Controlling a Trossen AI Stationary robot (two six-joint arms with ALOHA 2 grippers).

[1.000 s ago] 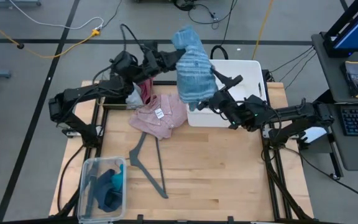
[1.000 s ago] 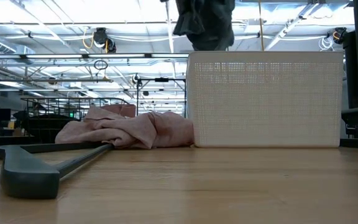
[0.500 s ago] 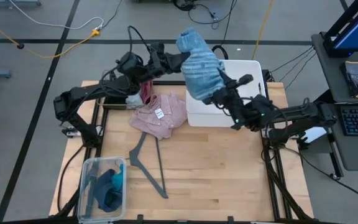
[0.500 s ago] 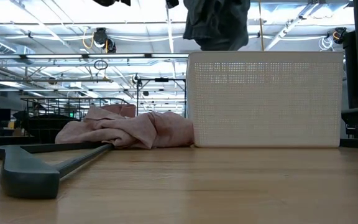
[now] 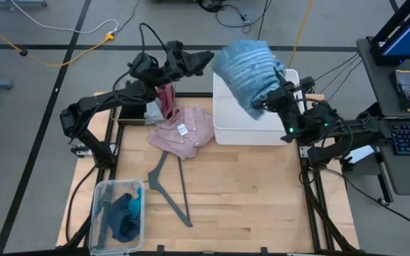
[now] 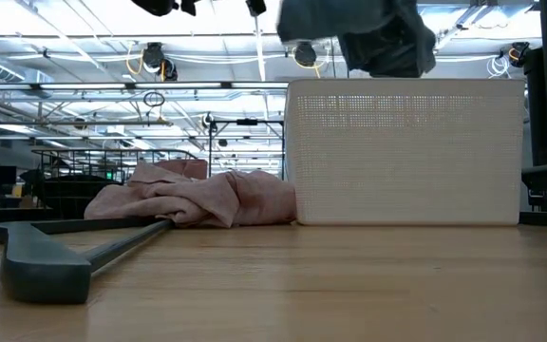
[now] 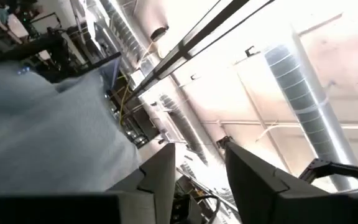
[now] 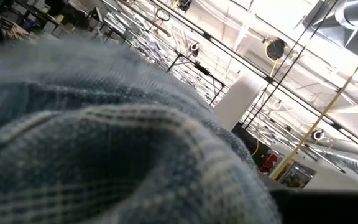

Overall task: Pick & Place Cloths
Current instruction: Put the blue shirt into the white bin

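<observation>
Overhead, held a blue striped cloth (image 5: 248,76) bunched above the far edge of the white basket (image 5: 226,128), clamped in the right gripper (image 5: 267,103); hung clear over the basket rim (image 6: 406,90) well above the table and filled the right wrist camera (image 8: 104,143). Sat at the worktop's (image 5: 248,199) far right corner, that basket. Lay crumpled just left of it, touching its wall, a pink shirt (image 5: 184,131) with white tag. Rested nearer the middle, a grey hanger (image 5: 169,186). Stood at the near left corner, a clear bin (image 5: 100,213) with teal pieces (image 5: 125,213). Hovered empty past the far edge, the left gripper (image 5: 203,59), jaws apart (image 7: 194,168).
</observation>
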